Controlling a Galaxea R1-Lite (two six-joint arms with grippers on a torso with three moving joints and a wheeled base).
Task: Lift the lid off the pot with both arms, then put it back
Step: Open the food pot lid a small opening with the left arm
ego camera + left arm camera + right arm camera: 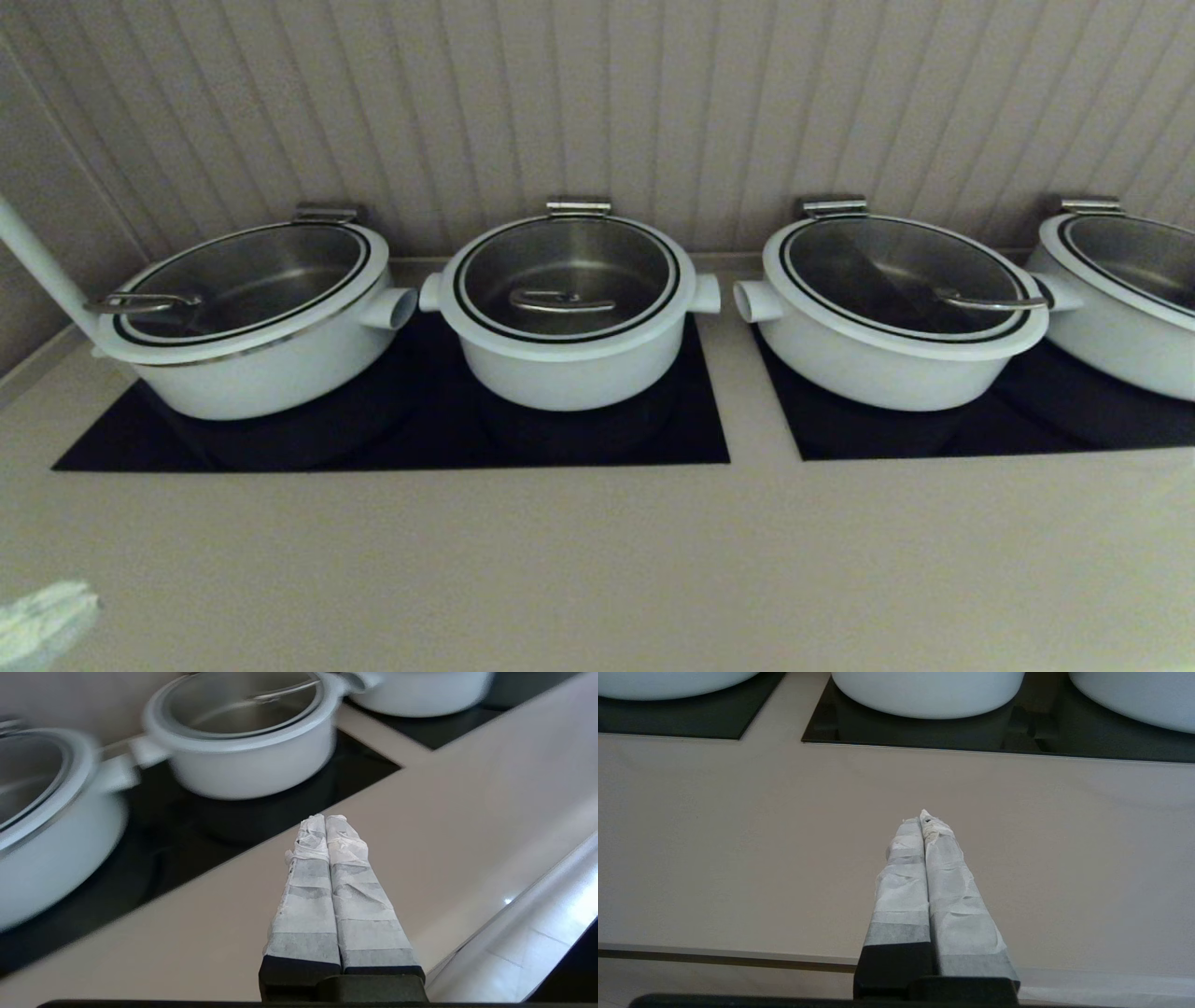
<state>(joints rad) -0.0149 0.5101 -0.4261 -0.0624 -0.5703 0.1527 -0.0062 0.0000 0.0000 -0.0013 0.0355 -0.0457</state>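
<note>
The pot (569, 369), small, deep and white with two stub handles, stands in the middle of the row on a black cooktop. The lid (597, 266) sits closed on it, and its wire handle (560, 301) is at the centre. My left gripper (56, 611) shows only as a whitish tip at the near left corner, far from the pot. In the left wrist view it (325, 817) is shut and empty over the beige counter, with the pot (247, 765) and lid (243, 704) beyond. My right gripper (923, 816) is shut and empty over the counter near its front edge; it is out of the head view.
Wider white pots with glass lids flank the pot: one on the left (252, 364), two on the right (887, 364) (1120, 327). Two black cooktops (691, 439) (1074, 429) are set in the beige counter (597, 560). A ribbed wall rises behind. A white pole (37, 261) leans at the far left.
</note>
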